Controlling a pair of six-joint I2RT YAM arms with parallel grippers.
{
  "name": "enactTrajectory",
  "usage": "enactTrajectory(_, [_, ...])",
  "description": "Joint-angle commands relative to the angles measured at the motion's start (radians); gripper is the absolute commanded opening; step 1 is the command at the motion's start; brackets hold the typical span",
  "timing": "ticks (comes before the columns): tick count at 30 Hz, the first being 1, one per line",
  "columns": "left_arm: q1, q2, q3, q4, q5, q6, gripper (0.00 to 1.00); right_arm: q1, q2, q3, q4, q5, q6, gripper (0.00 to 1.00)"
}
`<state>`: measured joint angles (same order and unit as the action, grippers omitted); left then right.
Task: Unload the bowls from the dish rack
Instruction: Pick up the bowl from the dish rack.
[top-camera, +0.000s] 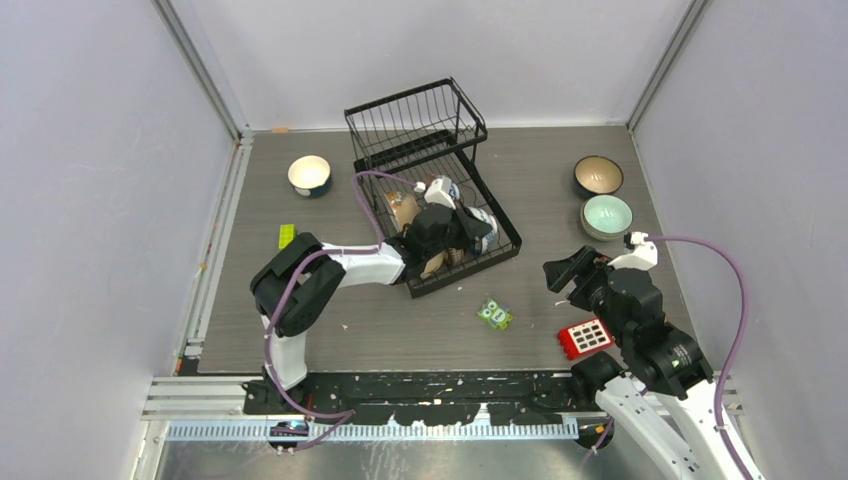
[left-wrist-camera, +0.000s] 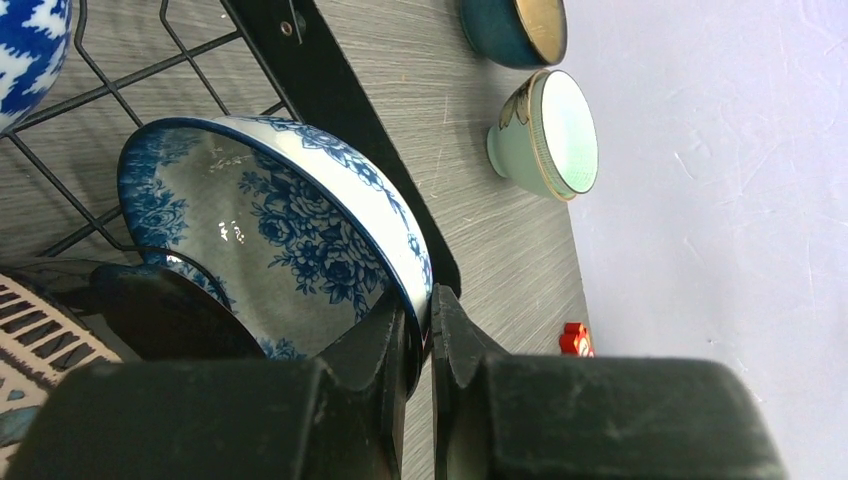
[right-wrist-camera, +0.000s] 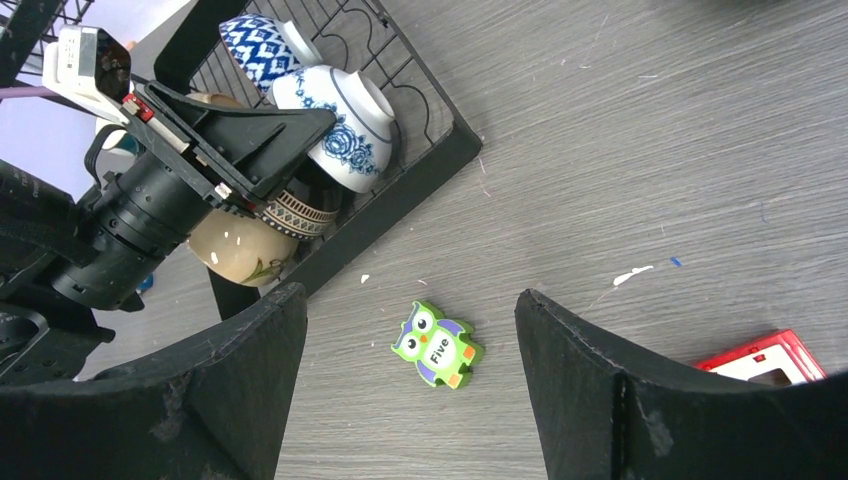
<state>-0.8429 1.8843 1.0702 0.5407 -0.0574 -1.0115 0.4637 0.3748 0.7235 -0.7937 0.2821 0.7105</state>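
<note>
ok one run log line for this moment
left tool: shut on blue floral bowl rim, in dish rack | right tool: open, empty

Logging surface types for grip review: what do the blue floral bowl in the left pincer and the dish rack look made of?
Blue floral bowl: probably glazed ceramic, glossy; bright glints sit on its inside over the painted flowers. Dish rack: looks like thin metal wire with a dull black coating, judging by its fine straight bars; plastic-coated or painted, unclear.
</note>
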Motion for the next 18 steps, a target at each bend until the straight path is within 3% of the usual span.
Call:
enactTrajectory(1, [0.008, -0.101, -0.003, 0.233, 0.016, -0.020, 0.00, 0.007, -0.011, 0.009, 0.028, 0.002, -0.006, 0.80])
enactTrajectory(18, [0.051, -0.111, -0.085, 0.433, 0.084, -0.093, 0.00, 0.007, -0.017, 0.005, 0.042, -0.012, -0.003, 0.81])
